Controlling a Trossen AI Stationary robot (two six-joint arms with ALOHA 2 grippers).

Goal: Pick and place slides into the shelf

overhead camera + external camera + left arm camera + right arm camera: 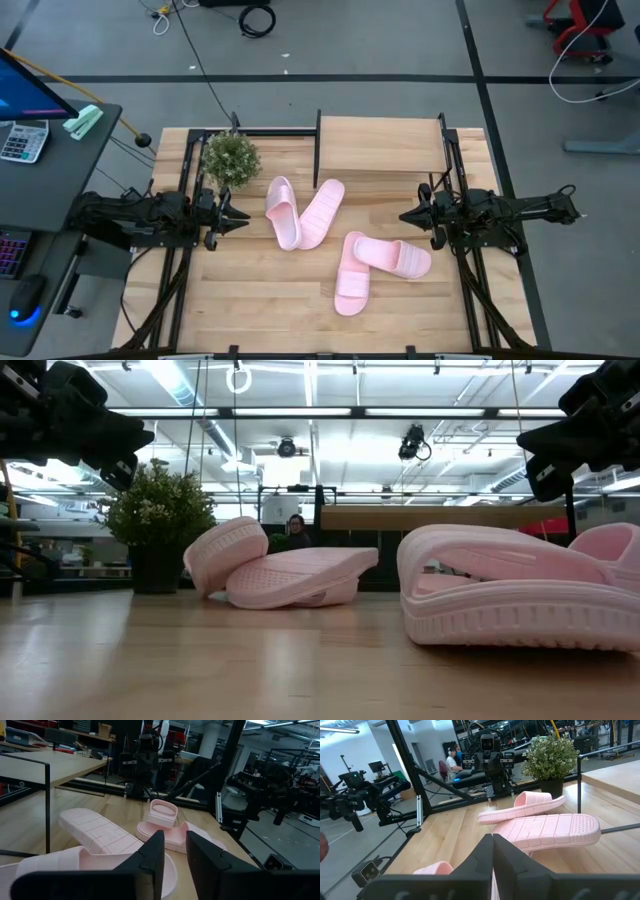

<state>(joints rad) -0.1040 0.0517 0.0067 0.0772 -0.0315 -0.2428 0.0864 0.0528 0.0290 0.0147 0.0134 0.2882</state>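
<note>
Plank tabletop (260, 300) — four slides (298, 213) loose, shelf (380, 143) bare, left gripper (243, 219) slightly parted, right gripper (404, 215) closed — both empty

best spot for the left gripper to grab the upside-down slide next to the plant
Judging from the pose, take the upside-down slide across its width near the middle, coming straight down from above. It lies sole up, with its neighbour slide resting on one end, so the strap is hidden underneath and both long edges are exposed. The left gripper hangs beside that pair with its fingers slightly open.
</note>
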